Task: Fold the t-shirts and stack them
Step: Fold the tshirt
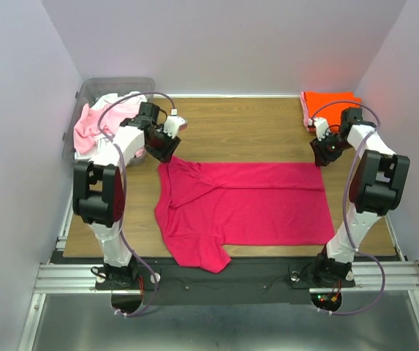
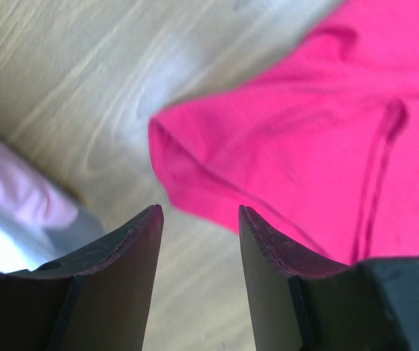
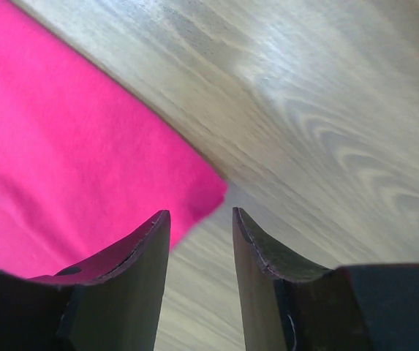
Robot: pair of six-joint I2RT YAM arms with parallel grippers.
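On table [image 1: 238,124]: magenta t-shirt [image 1: 253,205], flat, left end rumpled. Left end effector [image 2: 198,213], right end effector [image 3: 200,216]: parted, empty, at far corners. Risk: jaws miss thin edge; fold skews.

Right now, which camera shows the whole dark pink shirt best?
The top camera. It sees the whole dark pink shirt spread on the table. The left wrist camera only catches a rumpled edge beyond the left claw. The right wrist camera shows only one flat corner.
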